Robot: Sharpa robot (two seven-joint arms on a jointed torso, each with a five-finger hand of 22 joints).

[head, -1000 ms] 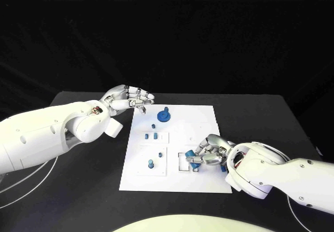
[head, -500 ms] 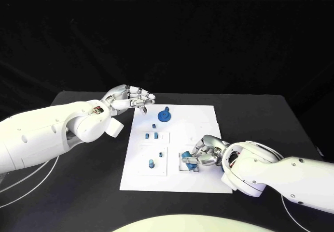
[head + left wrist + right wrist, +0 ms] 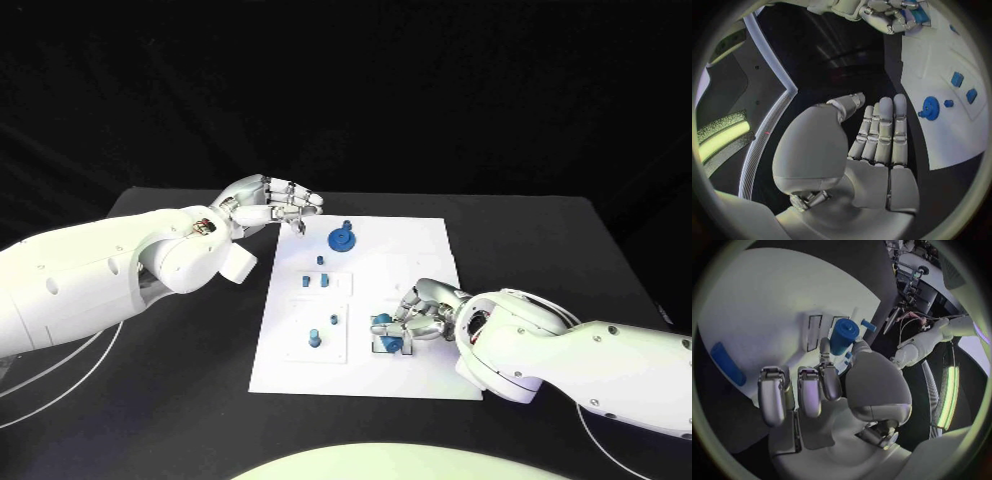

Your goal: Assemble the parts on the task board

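Right hand [image 3: 418, 318] has crept further in over task board [image 3: 411, 250] since a second ago, fingers pinching blue cylinder part [image 3: 842, 336] above slotted block near board's front edge. Left hand [image 3: 268, 205] hovers off board's far left corner, fingers curled, holding nothing.

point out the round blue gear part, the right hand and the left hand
round blue gear part [image 3: 342, 240], head view, on its disc face
right hand [image 3: 418, 318], head view, on its knuckles above the board
left hand [image 3: 271, 206], head view, on its curled fingers
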